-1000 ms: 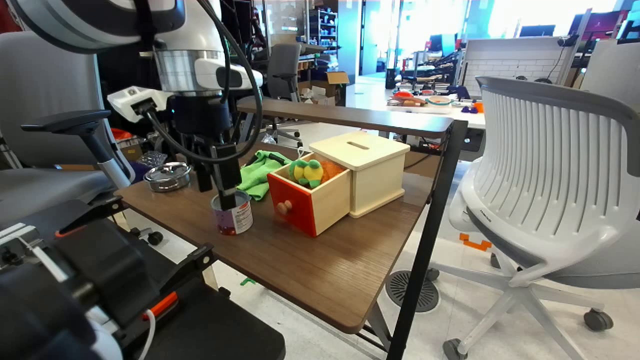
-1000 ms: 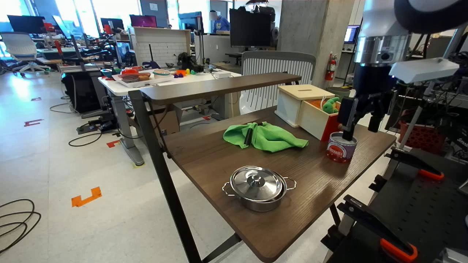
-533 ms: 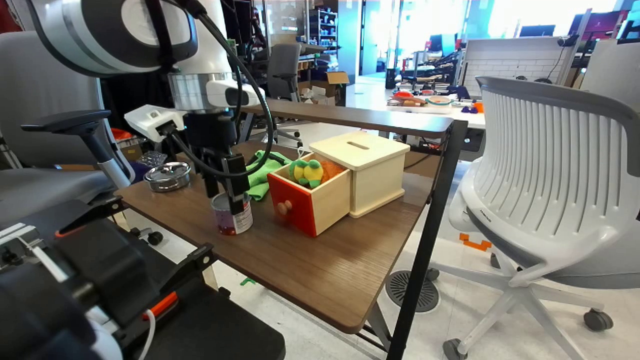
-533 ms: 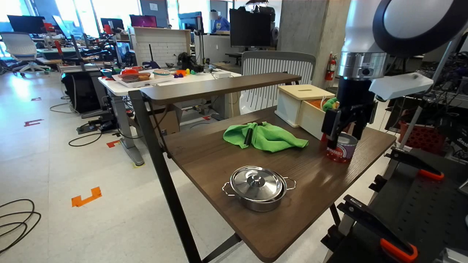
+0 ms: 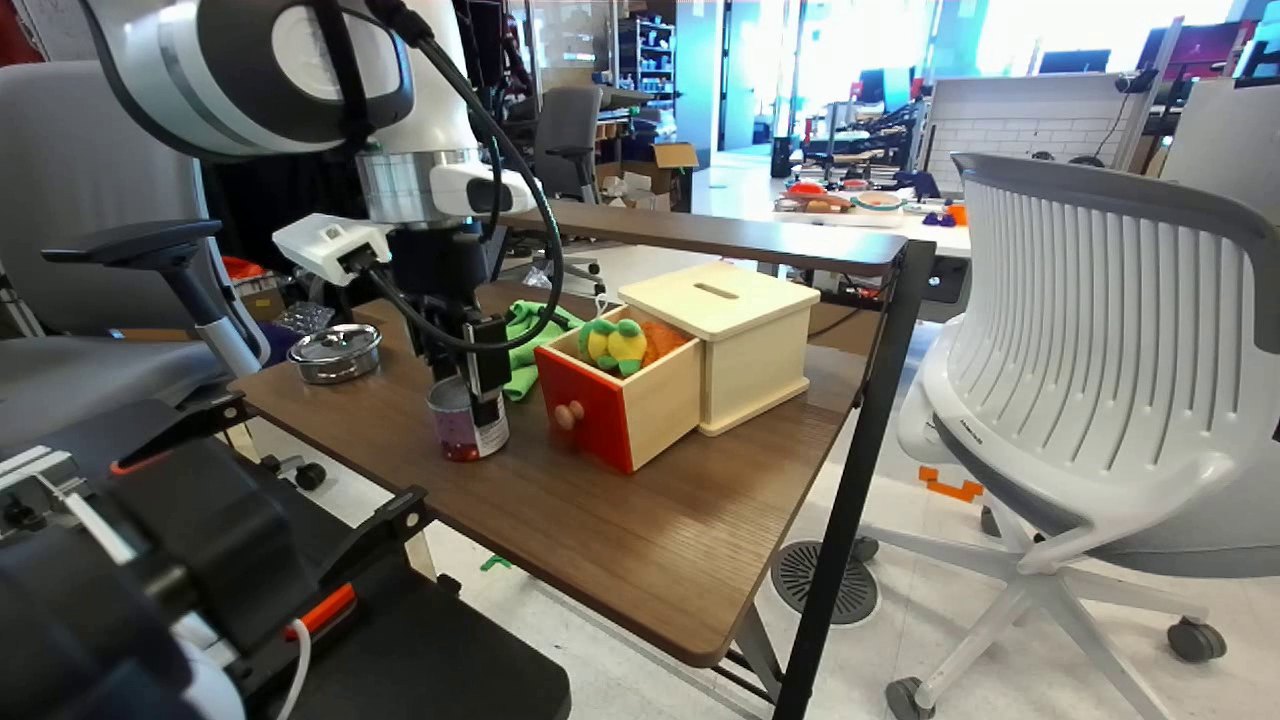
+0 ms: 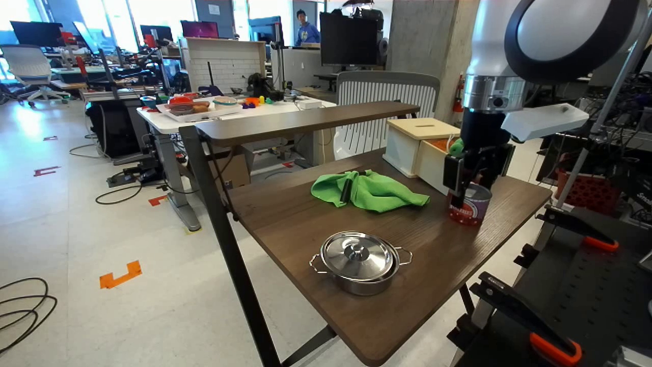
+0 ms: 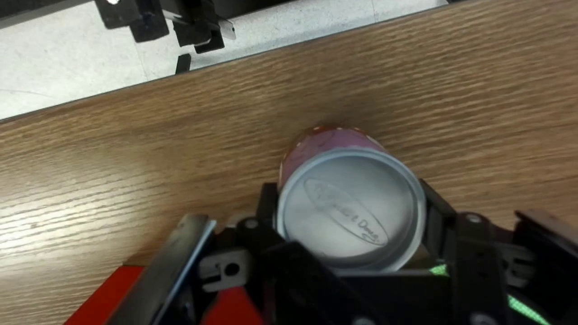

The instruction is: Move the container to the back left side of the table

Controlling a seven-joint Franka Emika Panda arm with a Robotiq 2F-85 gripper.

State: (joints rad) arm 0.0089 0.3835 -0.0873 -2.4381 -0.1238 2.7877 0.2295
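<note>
The container (image 5: 460, 430), a small can with a purple-red label and grey rim, stands upright near the front edge of the brown table (image 5: 640, 540). From above, its grey recessed top shows in the wrist view, where the container (image 7: 343, 198) sits between both fingers of my gripper (image 7: 352, 201). The pads press against opposite sides of its rim, so the gripper is shut on it. In an exterior view one dark finger (image 6: 458, 198) lies over the label of the container (image 6: 473, 209); the far finger is mostly hidden. Its base touches the table.
A wooden box (image 5: 755, 350) with a pulled-out red-front drawer (image 5: 590, 425) holding toys stands beside the container. A green cloth (image 6: 377, 196) lies farther back, and a lidded silver pot (image 6: 361, 262) sits near another edge. A raised shelf (image 6: 305, 120) spans the table's far side.
My gripper came over the container and closed on it. The container has shifted slightly, rightward in one of the exterior pictures and leftward in another. Box, cloth and pot have stayed put.
</note>
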